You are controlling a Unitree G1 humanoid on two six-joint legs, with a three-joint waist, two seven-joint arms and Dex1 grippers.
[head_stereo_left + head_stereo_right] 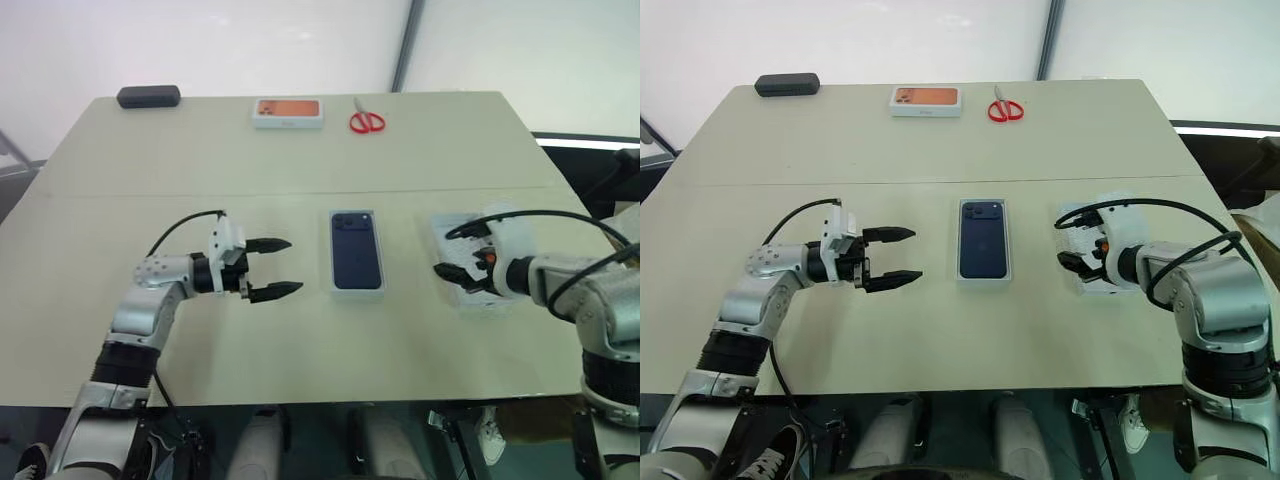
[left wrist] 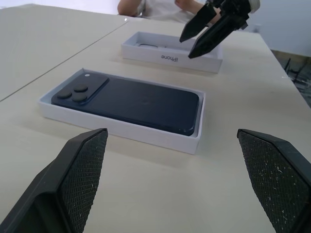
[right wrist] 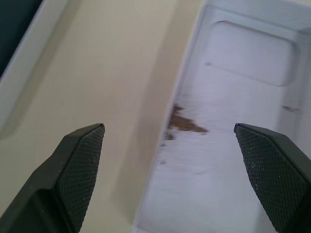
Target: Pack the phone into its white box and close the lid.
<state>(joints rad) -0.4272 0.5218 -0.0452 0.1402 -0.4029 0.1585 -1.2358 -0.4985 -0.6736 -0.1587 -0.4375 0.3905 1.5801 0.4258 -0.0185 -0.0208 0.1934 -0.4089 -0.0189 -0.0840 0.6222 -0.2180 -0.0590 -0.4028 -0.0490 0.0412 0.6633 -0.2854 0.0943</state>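
Both pincers open: left pincer (image 1: 275,268) beside boxed phone (image 1: 356,250), right pincer (image 1: 1081,254) over lid (image 2: 171,50).

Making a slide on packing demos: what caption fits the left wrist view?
Open left gripper faces the phone lying in the white box; right gripper hovers over the lid.

Bright, even indoor light; soft shadows, head views a little hazy.

The desk (image 1: 300,330) is evenly lit from above, with the pale wall behind it washed out almost to white. Shadows are faint: a soft one lies along the white box (image 2: 121,127) on its near side. The phone (image 2: 131,99) shows a dull sheen on its glossy back, no hard glare. In the right wrist view the lid (image 3: 233,121) interior looks bluish-white and soft. The near fingertips (image 2: 77,179) are large and slightly blurred at the frame edges. The desk's far edge bows slightly in the head views.
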